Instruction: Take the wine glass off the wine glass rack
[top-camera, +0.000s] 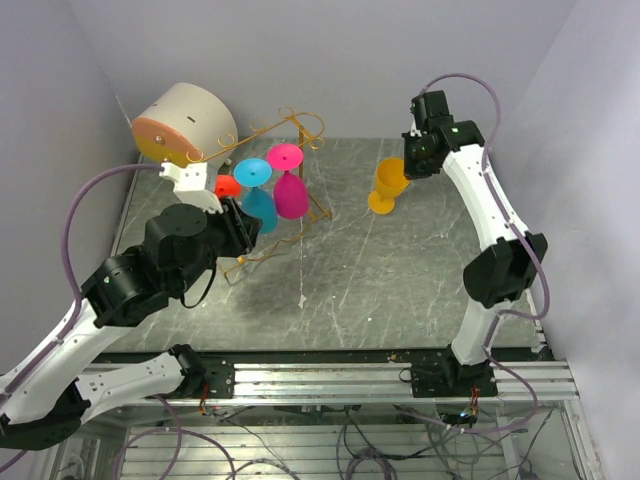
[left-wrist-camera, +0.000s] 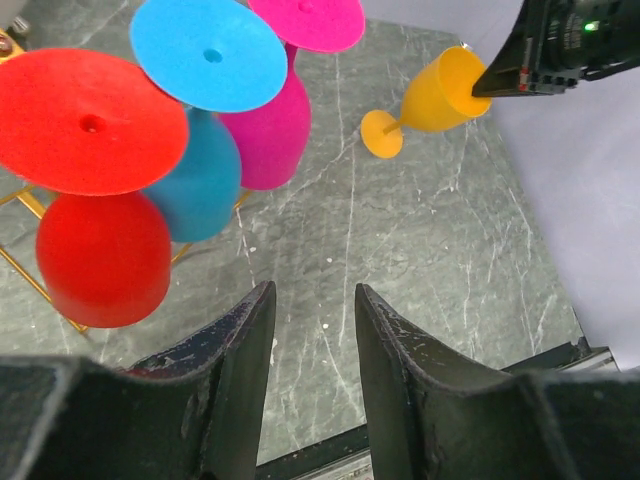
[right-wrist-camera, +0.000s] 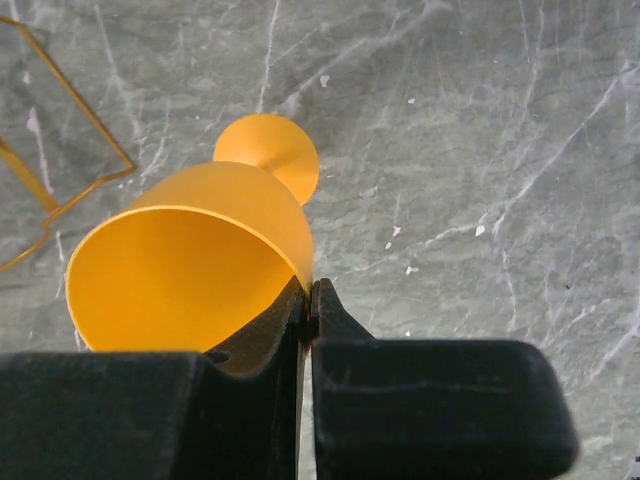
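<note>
The gold wire rack stands at the back left with three glasses hanging upside down: red, blue and pink. They also show in the left wrist view: red, blue, pink. My right gripper is shut on the rim of an orange wine glass, one finger inside the bowl; its foot is in the air above the table. My left gripper is open and empty, in front of the hanging glasses.
A cream drum with an orange face sits at the back left behind the rack. The grey marble table is bounded by purple walls on the left, back and right. The rack's wire base lies left of the orange glass.
</note>
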